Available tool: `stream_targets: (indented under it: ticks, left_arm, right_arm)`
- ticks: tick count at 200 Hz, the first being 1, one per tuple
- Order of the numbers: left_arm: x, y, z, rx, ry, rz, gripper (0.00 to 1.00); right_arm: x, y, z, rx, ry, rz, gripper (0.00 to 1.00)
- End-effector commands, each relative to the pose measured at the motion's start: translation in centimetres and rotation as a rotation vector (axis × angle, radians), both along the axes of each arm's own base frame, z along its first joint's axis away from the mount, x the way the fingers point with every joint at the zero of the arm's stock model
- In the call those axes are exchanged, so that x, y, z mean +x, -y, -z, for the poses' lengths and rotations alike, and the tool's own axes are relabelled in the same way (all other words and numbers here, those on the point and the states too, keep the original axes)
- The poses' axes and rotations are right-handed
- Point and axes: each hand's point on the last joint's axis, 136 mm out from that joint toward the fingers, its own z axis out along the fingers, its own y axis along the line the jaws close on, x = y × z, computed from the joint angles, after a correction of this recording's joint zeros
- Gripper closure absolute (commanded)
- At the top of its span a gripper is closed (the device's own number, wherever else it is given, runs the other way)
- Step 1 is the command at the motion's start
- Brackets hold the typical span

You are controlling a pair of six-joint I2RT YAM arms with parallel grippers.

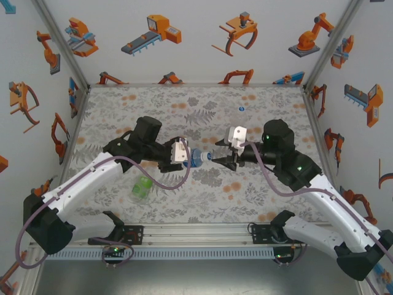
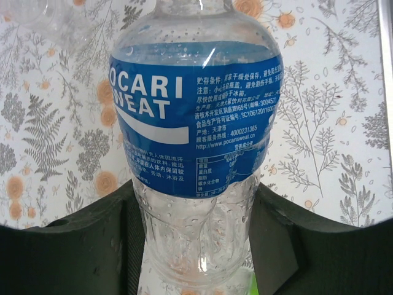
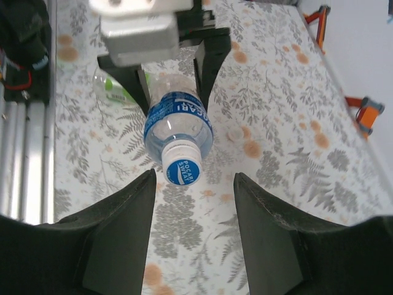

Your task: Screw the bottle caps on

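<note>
White round plastic bottle cap (image 3: 182, 167) sits on blue-labelled clear bottle (image 3: 178, 123), pinched by my left hand (image 2: 196, 233); right hand (image 3: 195, 178) spread. Green-labelled bottle (image 1: 141, 187) on table (image 1: 245, 184) probably left to cap.

Colour notes: blue, green and orange over grey.
The clear bottle (image 2: 196, 153) is wearing a blue label with white lettering, and its cap (image 3: 182, 168) is showing white with blue print. The second bottle (image 1: 141, 187) is showing a green label. The table (image 1: 184, 104) is carrying grey ferns and orange blossoms, and the white walls (image 1: 184, 37) are displaying orange robot drawings.
</note>
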Motion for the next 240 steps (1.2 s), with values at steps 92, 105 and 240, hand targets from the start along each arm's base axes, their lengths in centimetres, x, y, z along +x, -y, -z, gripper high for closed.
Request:
stream_targets:
  ticks: [92, 105, 240]
  left_arm:
    - [-2.6, 0.2, -2.7, -0.053, -0.015, 0.110, 1.00]
    - [-2.6, 0.2, -2.7, -0.052, -0.015, 0.109, 1.00]
    - [-2.4, 0.1, -2.4, -0.042, -0.013, 0.101, 1.00]
  right_arm:
    - [-2.1, -1.5, 0.6, 0.023, 0.146, -0.212, 0.53]
    - [-2.2, -1.6, 0.7, 0.022, 0.140, -0.223, 0.54]
    - [-2.6, -1.7, 1.8, -0.008, 0.091, -0.236, 0.61]
